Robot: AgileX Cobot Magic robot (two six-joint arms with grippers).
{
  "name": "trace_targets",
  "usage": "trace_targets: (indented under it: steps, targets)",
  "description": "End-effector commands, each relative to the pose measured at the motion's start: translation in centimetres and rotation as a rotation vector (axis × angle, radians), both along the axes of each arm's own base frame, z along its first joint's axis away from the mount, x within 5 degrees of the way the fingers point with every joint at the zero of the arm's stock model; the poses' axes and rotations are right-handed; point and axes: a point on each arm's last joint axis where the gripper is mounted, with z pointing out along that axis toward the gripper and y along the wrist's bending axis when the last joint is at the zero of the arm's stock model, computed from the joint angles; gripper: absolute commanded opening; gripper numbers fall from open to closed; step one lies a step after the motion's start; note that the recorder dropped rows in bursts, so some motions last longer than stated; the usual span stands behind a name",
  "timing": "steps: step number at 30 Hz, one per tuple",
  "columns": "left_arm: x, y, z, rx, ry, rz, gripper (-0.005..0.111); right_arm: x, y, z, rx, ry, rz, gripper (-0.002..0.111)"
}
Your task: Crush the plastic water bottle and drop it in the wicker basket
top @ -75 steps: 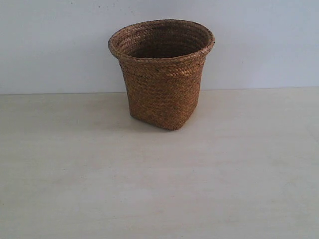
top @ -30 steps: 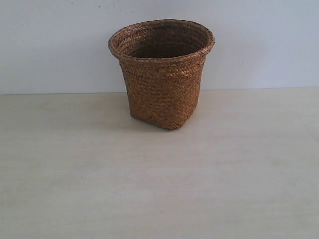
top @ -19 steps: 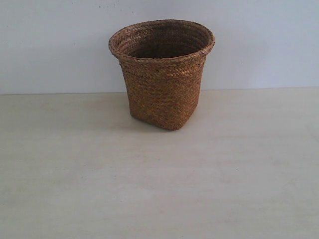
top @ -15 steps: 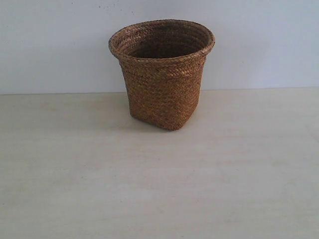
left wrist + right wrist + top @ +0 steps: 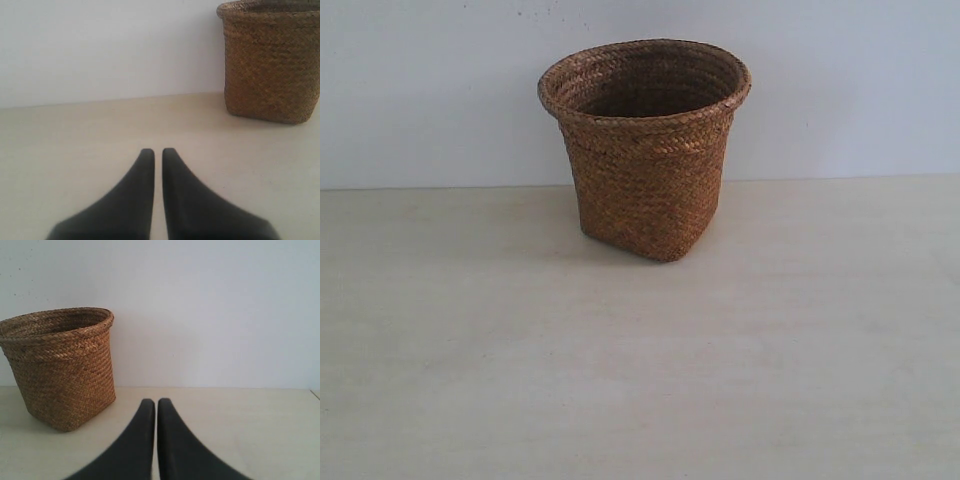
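The brown wicker basket (image 5: 645, 150) stands upright at the back middle of the pale table, near the wall. It also shows in the left wrist view (image 5: 272, 60) and the right wrist view (image 5: 62, 367). The plastic water bottle is out of view in every frame; the basket's inside is dark and shows no bottle. My left gripper (image 5: 154, 151) is shut with nothing between its black fingers, high over the table and well short of the basket. My right gripper (image 5: 150, 402) is likewise shut and empty. Neither gripper appears in the exterior view.
A plain white wall (image 5: 840, 90) runs right behind the basket. The light wooden tabletop (image 5: 640, 370) stretches in front of the basket and to both sides.
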Motion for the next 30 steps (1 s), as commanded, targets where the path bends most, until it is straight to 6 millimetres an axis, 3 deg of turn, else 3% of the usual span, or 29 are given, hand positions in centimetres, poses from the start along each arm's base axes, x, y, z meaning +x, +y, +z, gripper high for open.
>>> trace_targets:
  steps: [1, 30]
  targets:
    - [-0.03, -0.01, -0.21, -0.026, 0.012, 0.003, 0.004, -0.04, -0.01, -0.07, 0.002, -0.002, -0.002, 0.0]
    - [-0.07, 0.0, -0.53, -0.015, 0.047, 0.002, 0.004, -0.04, 0.03, -0.26, -0.001, 0.019, 0.003, 0.0]
